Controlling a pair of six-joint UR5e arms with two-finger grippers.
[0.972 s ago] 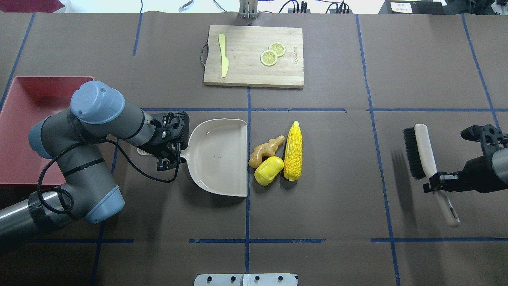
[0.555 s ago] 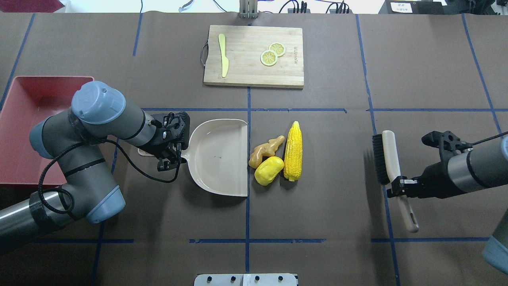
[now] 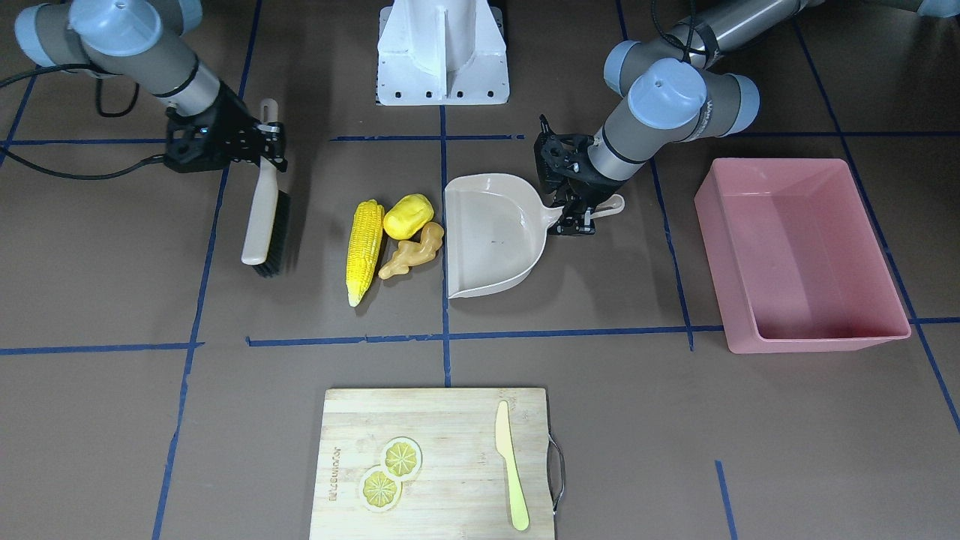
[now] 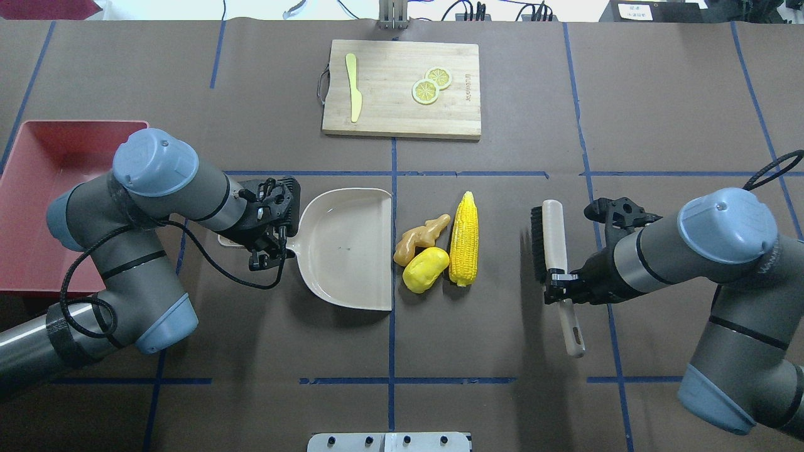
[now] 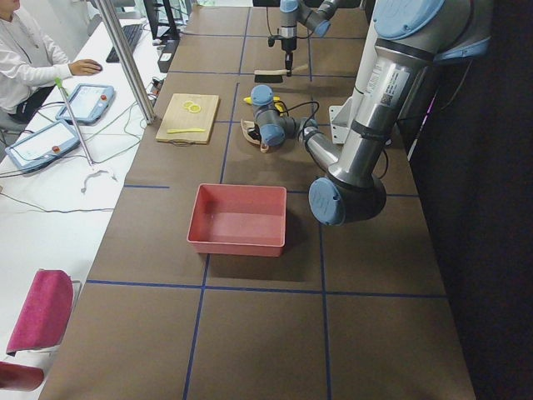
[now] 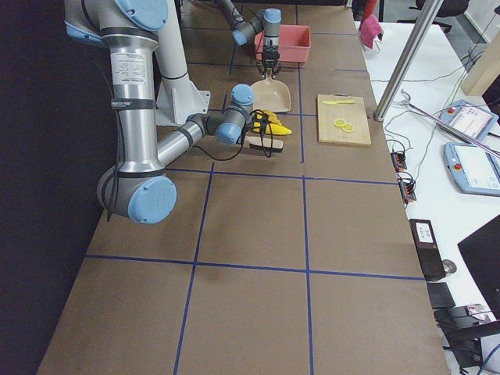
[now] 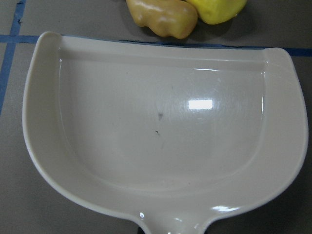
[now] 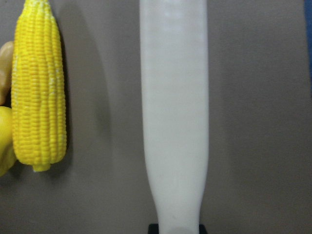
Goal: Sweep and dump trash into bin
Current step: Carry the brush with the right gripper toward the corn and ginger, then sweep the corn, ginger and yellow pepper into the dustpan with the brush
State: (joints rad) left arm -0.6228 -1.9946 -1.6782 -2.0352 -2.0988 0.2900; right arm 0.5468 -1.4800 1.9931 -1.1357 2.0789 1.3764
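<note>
The pink bin (image 4: pixel 31 194) stands at the left end of the bench (image 4: pixel 502 113), well apart from the trash. Beside it, the left arm's fingers (image 4: pixel 267 254) are closed tight on the handle of the beige dustpan (image 4: pixel 342 248), which lies flat. The ginger root (image 4: pixel 418 237) and the yellow lump (image 4: pixel 426 270) lie just off its open edge, with the corn cob (image 4: pixel 464 238) close against them. Near the cob, the right arm's fingers (image 4: pixel 551 294) clamp a brush (image 4: pixel 553 242) by its handle, its black bristles facing the cob.
</note>
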